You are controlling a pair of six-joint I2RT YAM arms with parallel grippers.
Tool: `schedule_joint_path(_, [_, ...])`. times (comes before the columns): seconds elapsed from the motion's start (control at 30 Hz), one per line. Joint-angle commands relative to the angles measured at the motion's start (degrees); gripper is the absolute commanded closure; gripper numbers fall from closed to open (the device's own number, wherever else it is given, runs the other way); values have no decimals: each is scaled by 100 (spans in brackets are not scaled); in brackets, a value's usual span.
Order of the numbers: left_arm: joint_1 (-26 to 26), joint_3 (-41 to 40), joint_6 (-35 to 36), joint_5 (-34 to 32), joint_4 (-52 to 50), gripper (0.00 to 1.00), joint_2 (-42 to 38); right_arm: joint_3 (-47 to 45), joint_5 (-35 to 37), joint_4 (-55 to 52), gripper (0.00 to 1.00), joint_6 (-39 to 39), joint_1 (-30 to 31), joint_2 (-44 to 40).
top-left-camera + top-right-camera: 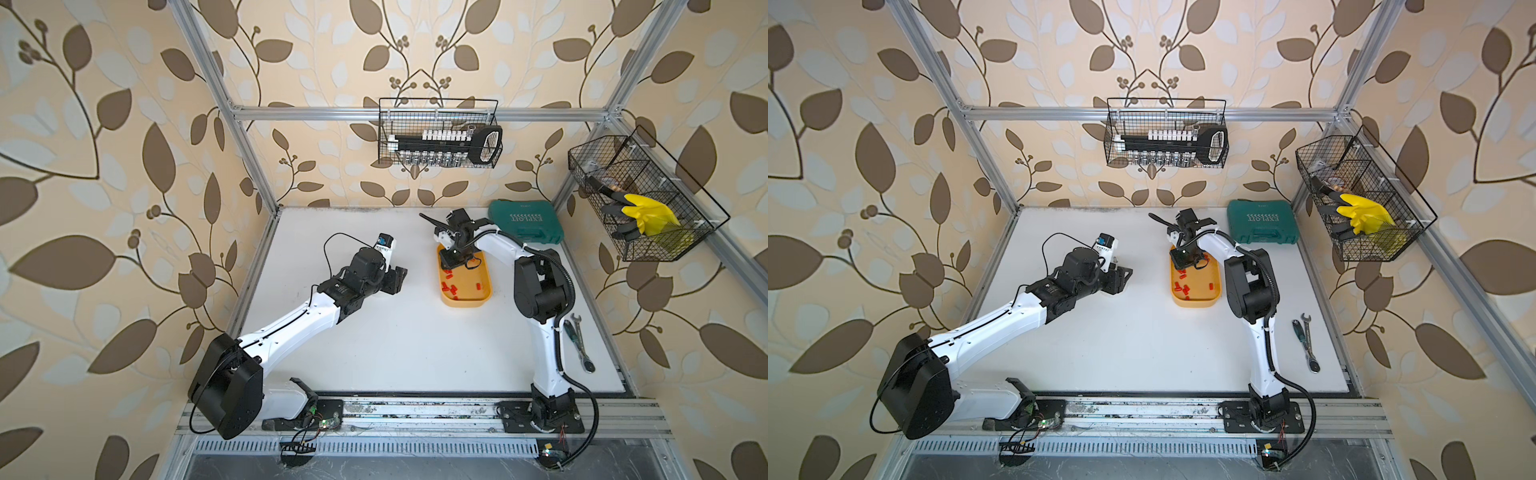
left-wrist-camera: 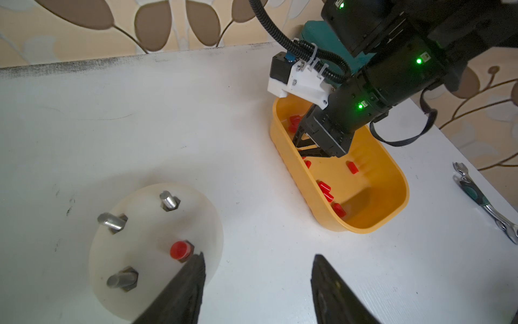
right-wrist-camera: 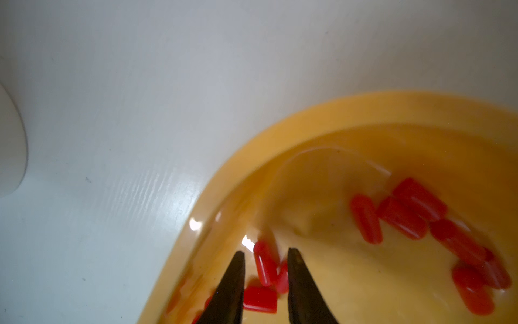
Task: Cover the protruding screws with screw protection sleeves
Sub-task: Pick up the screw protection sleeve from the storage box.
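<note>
Nearest, on the right of the counter [image 1: 415,353], a ratchet [image 1: 582,351] and a spanner [image 1: 577,321] lie side by side.

Further in, the left hand [image 2: 256,261] hangs above the counter with its fingers wide apart and nothing between them. One fingertip [image 2: 196,263] sits over the edge of the dome [image 2: 145,246]; it does not touch. The dome carries four screws [image 2: 169,199]. Three are bare, and the one closest to that fingertip wears a red sleeve [image 2: 179,249]. In both top views the left arm hides the dome.

Beyond the dome stands the tray [image 2: 405,193], with loose sleeves [image 2: 325,187] scattered on its floor. The right hand [image 3: 266,252] reaches down into the tray's far end. Its fingers are a little apart, and one of the sleeves lies between them with space on each side, not pinched.

At the back right of the counter lies a green case [image 1: 525,222]. On the back wall hangs a wire basket [image 1: 388,124] of sockets. On the right wall, a second basket [image 1: 590,162] holds a yellow glove [image 1: 648,214].
</note>
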Motion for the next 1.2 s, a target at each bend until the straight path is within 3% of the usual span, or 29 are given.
schedule_joint_path(0.0, [10,3,3,54,100,37,-115,166,122,-180,73,-208,-9,116])
schedule_joint_path(0.53, [15,-68,-81,97,177,37,-63,638,294,-786,79,-299,-3,579])
schedule_joint_path(0.7, [10,-48,-78,81,144,37,-79,674,302,-823,84,-156,-7,573])
schedule_joint_path(0.93, [11,-20,-113,113,160,36,-115,674,22,-731,85,357,-39,212])
schedule_joint_path(1.17, [10,83,-183,245,223,36,-64,90,-603,-151,85,1428,-214,-795])
